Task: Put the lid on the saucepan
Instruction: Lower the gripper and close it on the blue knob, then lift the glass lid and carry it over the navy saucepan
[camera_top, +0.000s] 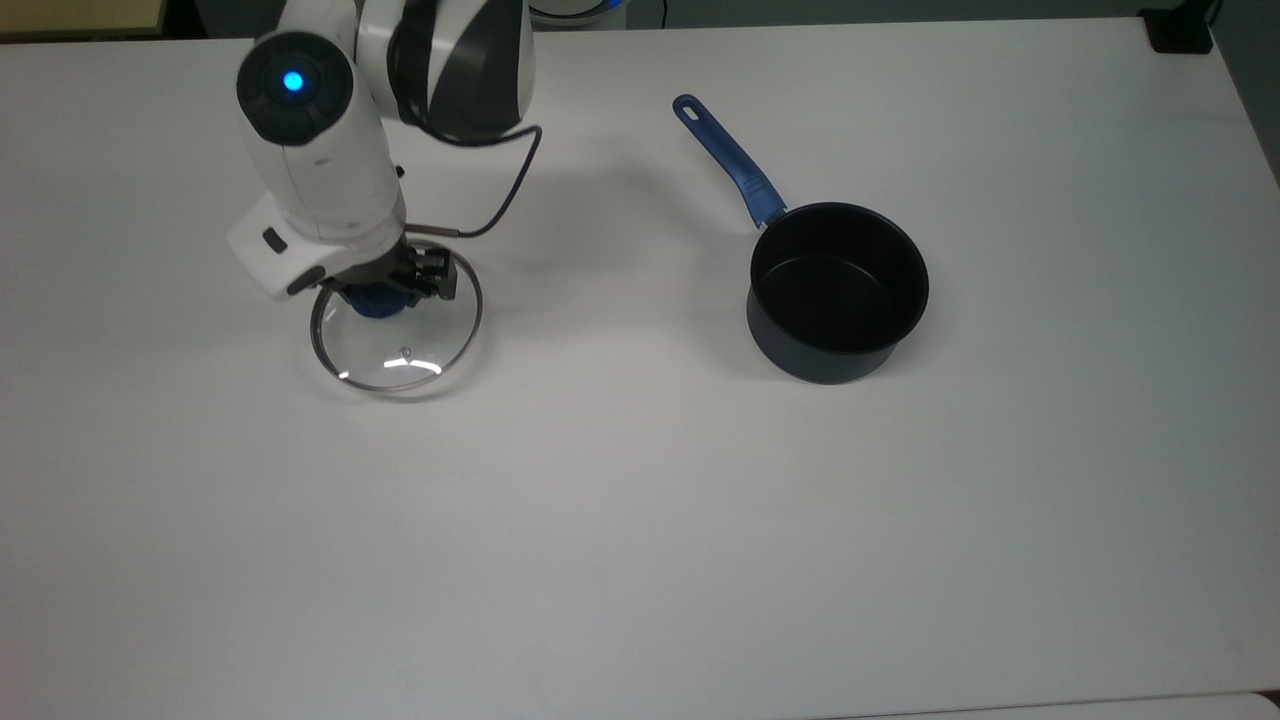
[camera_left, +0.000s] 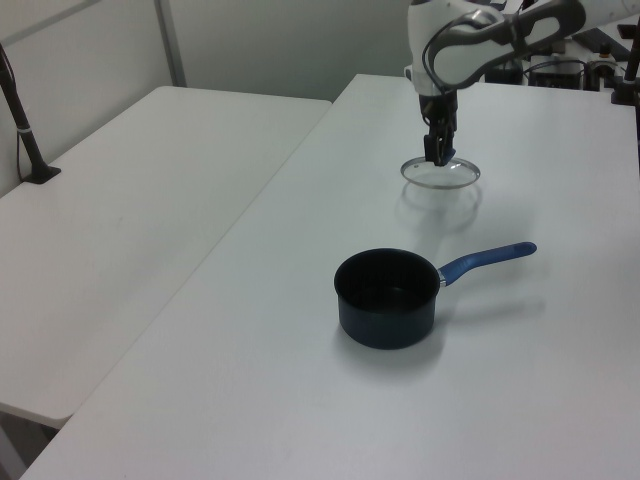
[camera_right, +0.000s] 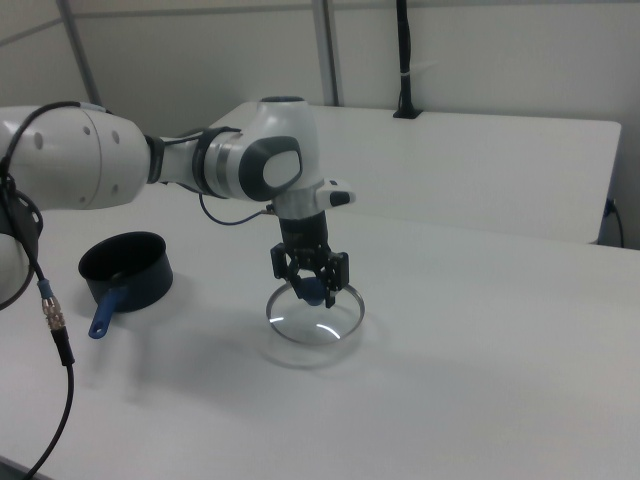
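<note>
Lid (camera_top: 397, 335) sits left of centre in the top view, hanging a little above the white table (camera_top: 640, 520); a faint shadow under it in the left view and the right view says it is off the surface. It hangs roughly level. The gripper (camera_top: 385, 292) comes straight down from the arm and is clamped on the blue knob (camera_right: 313, 290) at the lid's middle, one finger on each side.

Handling, as a guess: glass disc with a thin metal rim, so stiff, breakable, and moderately heavy for its size. The glass is smooth and slippery, and the rim too thin to pinch flat, so the knob is the only sensible hold, and that is where it is held. A round knob can let the lid swing or twist in the jaws if moved fast. Setting it down hard risks chipping it.

Saucepan (camera_top: 838, 290) stands upright at right of centre in the top view, well apart from the lid. It is dark and deep, and looks empty, the bare bottom showing. Its blue handle (camera_top: 727, 158) points to the upper left of the top view. In the left view the pan (camera_left: 387, 297) is in the middle and the lid (camera_left: 440, 171) in the upper right.
</note>
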